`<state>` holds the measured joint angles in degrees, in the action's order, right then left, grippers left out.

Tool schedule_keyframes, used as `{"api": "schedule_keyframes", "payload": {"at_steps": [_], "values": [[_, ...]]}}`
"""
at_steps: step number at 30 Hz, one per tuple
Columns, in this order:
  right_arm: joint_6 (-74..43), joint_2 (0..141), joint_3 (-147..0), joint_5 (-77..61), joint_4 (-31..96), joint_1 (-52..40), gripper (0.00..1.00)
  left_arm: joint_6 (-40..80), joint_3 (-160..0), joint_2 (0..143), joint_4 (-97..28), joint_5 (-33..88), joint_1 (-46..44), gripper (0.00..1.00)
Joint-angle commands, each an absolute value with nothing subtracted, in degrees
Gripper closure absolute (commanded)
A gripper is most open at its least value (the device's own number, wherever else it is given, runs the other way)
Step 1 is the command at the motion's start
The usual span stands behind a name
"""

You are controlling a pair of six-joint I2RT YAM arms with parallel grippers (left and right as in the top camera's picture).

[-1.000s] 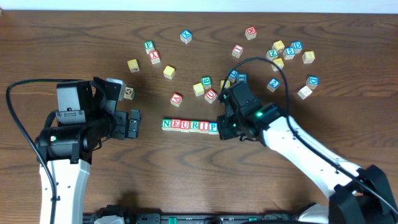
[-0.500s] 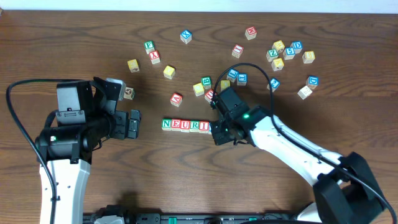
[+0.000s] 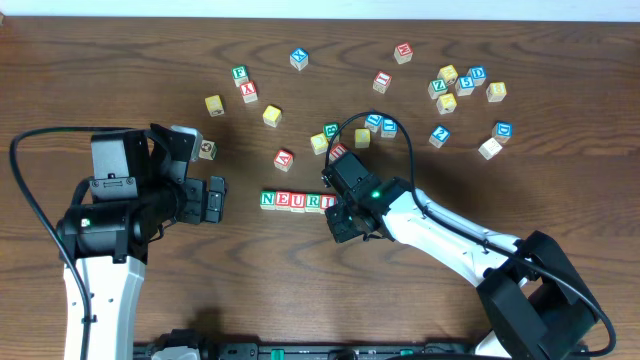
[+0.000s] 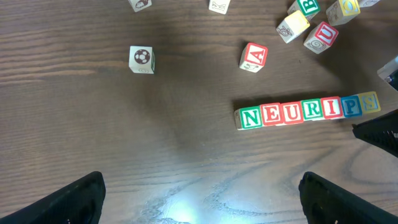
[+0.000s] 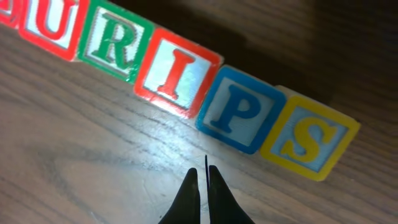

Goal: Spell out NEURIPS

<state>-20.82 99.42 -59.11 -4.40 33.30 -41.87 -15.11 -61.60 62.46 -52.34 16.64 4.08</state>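
NEURIPS (image 4: 308, 111) reads in full on the table (image 4: 155, 155)!
Right claw (image 5: 203, 177) clenched empty, just beside the row; left claw (image 3: 213, 199) released wide, apart from it.

Bench (image 3: 120, 60): dark brown wood, grain running left to right in the overhead view; fills almost the whole of every view; finish smooth, low sheen; pale strip (image 3: 320, 8) along the far edge at the top of the overhead view, wall or floor cannot be told; light: one soft whitish glare patch (image 4: 180, 208) on the wood, low in the left wrist view; shadows soft-edged
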Motion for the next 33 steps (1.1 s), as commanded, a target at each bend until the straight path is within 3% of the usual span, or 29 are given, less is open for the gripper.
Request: {"api": "schedule_keyframes", "payload": {"at_steps": [1,33], "values": [[-21.8,100.1,-58.8,-1.7,33.2,-42.1,0.99,-15.8,-62.8,62.1,-52.5,17.3,4.3,0.02],[-21.8,100.5,-57.1,1.3,30.0,-45.6,0.99,-15.8,-62.8,62.1,-52.5,17.3,4.3,0.02]]}}
